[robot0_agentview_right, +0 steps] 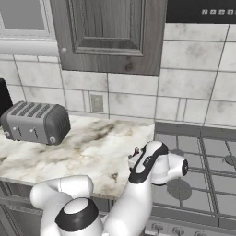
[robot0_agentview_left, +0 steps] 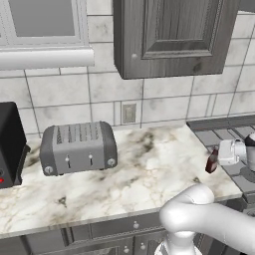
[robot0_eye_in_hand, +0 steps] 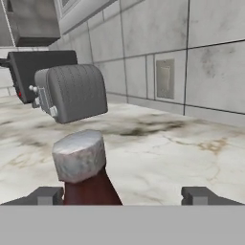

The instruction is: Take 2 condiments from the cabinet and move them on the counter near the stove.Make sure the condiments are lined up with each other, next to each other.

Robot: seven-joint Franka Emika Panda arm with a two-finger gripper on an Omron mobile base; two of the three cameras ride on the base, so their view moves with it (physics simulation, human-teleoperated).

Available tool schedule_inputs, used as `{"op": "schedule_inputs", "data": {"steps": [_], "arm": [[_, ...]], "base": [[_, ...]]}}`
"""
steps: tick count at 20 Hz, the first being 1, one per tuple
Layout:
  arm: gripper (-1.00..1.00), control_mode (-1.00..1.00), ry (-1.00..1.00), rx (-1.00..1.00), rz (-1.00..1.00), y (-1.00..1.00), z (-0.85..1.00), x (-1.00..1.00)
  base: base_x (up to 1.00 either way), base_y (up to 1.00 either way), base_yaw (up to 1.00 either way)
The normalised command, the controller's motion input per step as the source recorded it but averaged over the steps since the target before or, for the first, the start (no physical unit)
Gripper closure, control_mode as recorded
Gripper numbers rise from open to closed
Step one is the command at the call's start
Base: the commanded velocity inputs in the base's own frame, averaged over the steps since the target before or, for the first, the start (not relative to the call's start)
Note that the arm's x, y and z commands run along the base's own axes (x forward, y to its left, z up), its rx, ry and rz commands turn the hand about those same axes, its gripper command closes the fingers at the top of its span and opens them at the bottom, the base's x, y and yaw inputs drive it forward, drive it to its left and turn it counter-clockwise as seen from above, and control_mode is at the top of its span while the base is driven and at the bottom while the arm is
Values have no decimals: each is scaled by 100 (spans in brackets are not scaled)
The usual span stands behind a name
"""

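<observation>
A small dark red condiment bottle (robot0_agentview_left: 212,162) with a grey cap (robot0_eye_in_hand: 79,155) stands on the white marble counter (robot0_agentview_left: 139,169), right beside the left edge of the dark stove (robot0_agentview_left: 224,132). My gripper (robot0_agentview_left: 217,157) reaches in from the stove side with the bottle between its fingers. In the hand view the gripper (robot0_eye_in_hand: 124,195) is open, and the bottle's body (robot0_eye_in_hand: 91,189) sits close to the left fingertip (robot0_eye_in_hand: 48,195) with a wide gap to the other. The grey wall cabinet (robot0_agentview_left: 174,35) hangs above with its door shut.
A silver toaster (robot0_agentview_left: 78,147) sits on the counter to the left, with a black toaster oven (robot0_agentview_left: 10,144) beyond it. A wall outlet (robot0_agentview_left: 129,113) is on the tiled backsplash. The stove's burner grates (robot0_agentview_right: 198,152) lie to the right.
</observation>
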Motion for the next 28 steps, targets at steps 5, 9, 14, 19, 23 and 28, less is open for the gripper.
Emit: {"op": "schedule_inputs", "data": {"steps": [5, 9, 14, 19, 23, 28], "arm": [[-100, -100, -1, 0, 0, 0, 5, -1], [-100, -100, -1, 0, 0, 0, 26, -7], [-100, -100, 0, 0, 0, -3, 37, -23], [-100, -100, -3, 0, 0, -1, 42, -36], [-100, -100, -4, 0, 0, 0, 58, -44], [-100, -100, -1, 0, 0, 28, 64, -49]], "base": [[0, 0, 0], [0, 0, 0], [0, 0, 0], [0, 0, 0], [0, 0, 0], [0, 0, 0]]}}
